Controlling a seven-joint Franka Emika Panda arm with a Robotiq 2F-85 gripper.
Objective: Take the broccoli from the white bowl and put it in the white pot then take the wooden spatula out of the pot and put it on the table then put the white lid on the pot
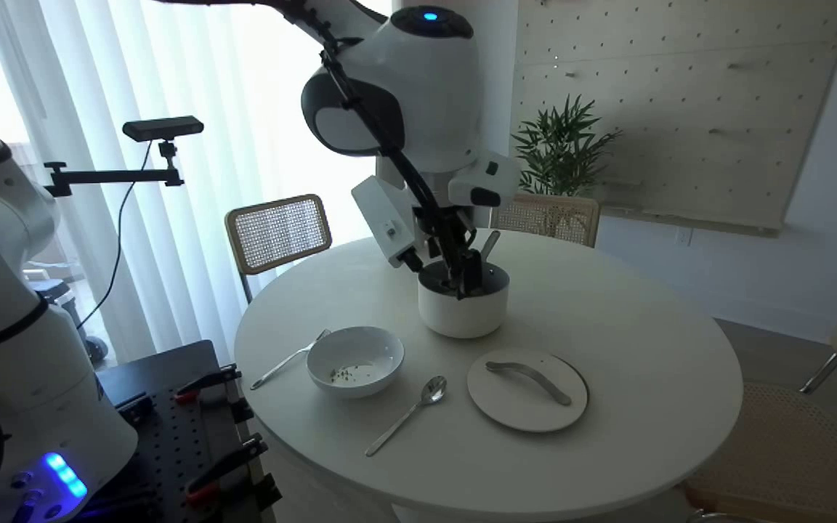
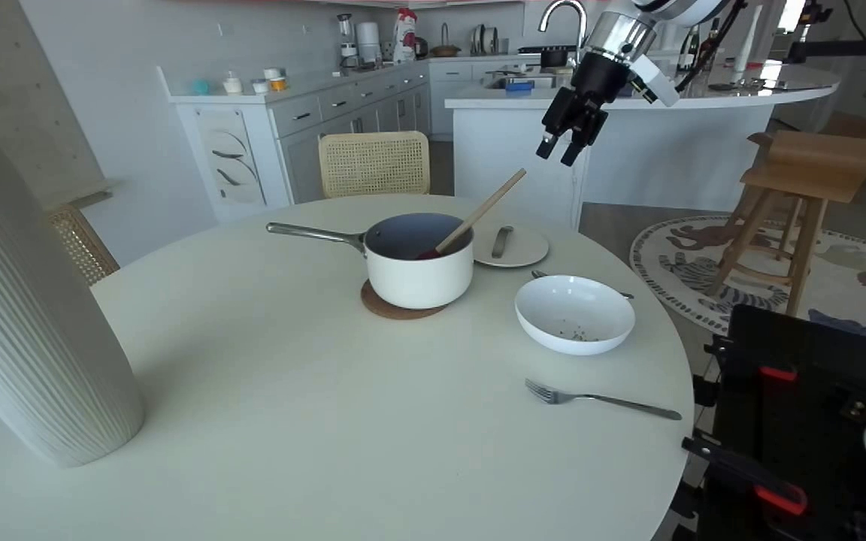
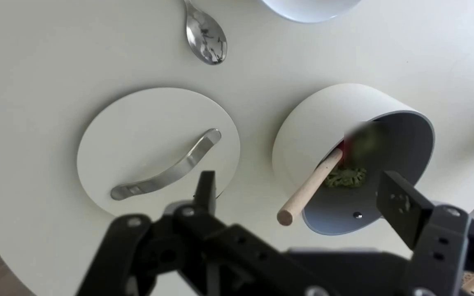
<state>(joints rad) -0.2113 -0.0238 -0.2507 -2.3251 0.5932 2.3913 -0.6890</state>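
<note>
The white pot [image 1: 462,319] [image 2: 418,282] [image 3: 315,117] holds the broccoli [image 3: 346,177], partly blurred in the wrist view. Out over the pot's rim leans the wooden spatula [image 2: 487,207] [image 3: 313,185], with a pale handle and a red lower end. The white lid [image 1: 513,410] [image 2: 527,248] [image 3: 138,135] lies beside the pot, its curved metal handle upward. Only small green crumbs show in the white bowl [image 1: 382,349] [image 2: 576,297]. My gripper [image 2: 556,155] [image 3: 303,191] hangs open above the table, its fingers spread either side of the spatula's handle end in the wrist view, touching nothing.
Under the pot is a round brown mat [image 2: 401,309]. A metal spoon [image 1: 433,390] [image 3: 207,39] lies between bowl and lid, and a fork [image 2: 606,400] on the bowl's far side. A tall white ribbed vase [image 2: 42,323] stands on the table. The pot's handle [image 2: 313,233] sticks out sideways.
</note>
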